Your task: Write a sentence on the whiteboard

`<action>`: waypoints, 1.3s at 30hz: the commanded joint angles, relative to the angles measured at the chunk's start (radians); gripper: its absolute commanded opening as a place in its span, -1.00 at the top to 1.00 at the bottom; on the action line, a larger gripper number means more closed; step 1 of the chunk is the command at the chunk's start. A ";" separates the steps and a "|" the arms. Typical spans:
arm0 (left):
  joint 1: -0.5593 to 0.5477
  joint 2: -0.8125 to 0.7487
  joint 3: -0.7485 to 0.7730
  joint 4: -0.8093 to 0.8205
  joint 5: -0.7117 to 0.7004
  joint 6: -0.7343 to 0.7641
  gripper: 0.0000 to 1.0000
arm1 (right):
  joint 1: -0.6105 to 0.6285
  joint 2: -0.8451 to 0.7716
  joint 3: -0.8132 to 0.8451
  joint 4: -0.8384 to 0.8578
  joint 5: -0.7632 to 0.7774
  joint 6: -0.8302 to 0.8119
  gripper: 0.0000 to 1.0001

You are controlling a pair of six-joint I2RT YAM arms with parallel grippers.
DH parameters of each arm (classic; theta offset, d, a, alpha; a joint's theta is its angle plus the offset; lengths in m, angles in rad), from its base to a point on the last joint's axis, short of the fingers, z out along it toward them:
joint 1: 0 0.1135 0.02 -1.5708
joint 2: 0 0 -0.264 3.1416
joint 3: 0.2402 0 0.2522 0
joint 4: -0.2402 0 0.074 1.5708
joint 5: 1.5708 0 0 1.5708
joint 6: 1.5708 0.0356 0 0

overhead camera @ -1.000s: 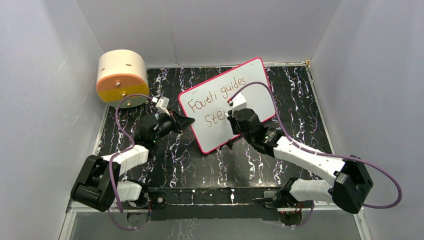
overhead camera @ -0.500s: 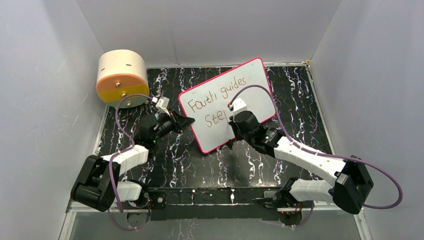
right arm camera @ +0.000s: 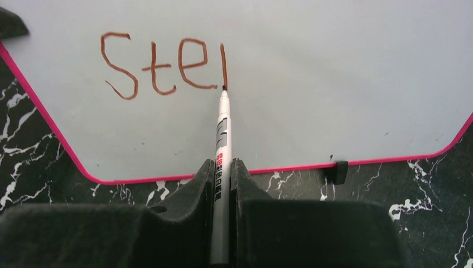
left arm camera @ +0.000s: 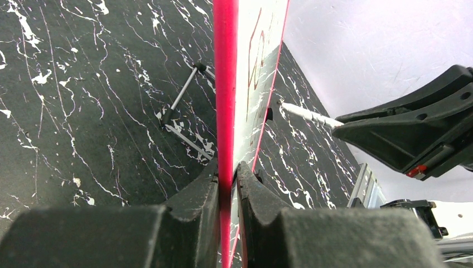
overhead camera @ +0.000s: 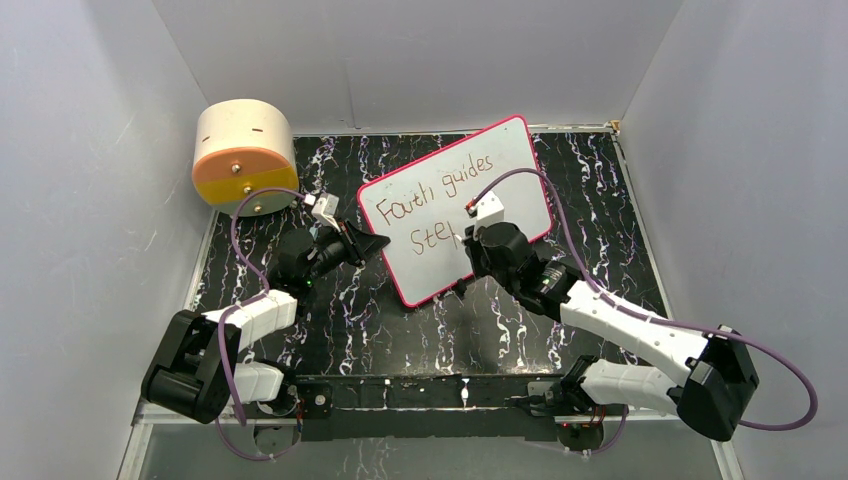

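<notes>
The whiteboard (overhead camera: 515, 160), white with a pink-red frame, stands propped and tilted at the middle of the table. My left gripper (overhead camera: 372, 243) is shut on its left edge; in the left wrist view the fingers (left arm camera: 227, 170) pinch the red frame (left arm camera: 225, 84). The sentence (overhead camera: 432, 198) reads roughly "Fauth guides" with "Ste" below. My right gripper (overhead camera: 466, 245) is shut on a slim white marker (right arm camera: 222, 145). The marker's tip is just off the whiteboard (right arm camera: 346, 84) at the foot of a fresh vertical stroke just after "Ste" (right arm camera: 159, 67). The marker (left arm camera: 307, 114) also shows from the left wrist.
A round tan-and-orange drum (overhead camera: 243, 158) lies at the back left. A thin wire stand (left arm camera: 181, 120) props the board from behind. A small black clip (right arm camera: 336, 170) sits on the board's lower edge. Grey walls enclose the black marbled table (overhead camera: 350, 320).
My right gripper and the marker have shifted a little to the right along the lower line, and a vertical stroke now follows "Ste". The left gripper has not moved.
</notes>
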 commanded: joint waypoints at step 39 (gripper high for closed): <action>-0.008 -0.006 0.019 -0.043 -0.012 0.025 1.00 | -0.071 0.076 0.015 0.248 0.018 -0.049 1.00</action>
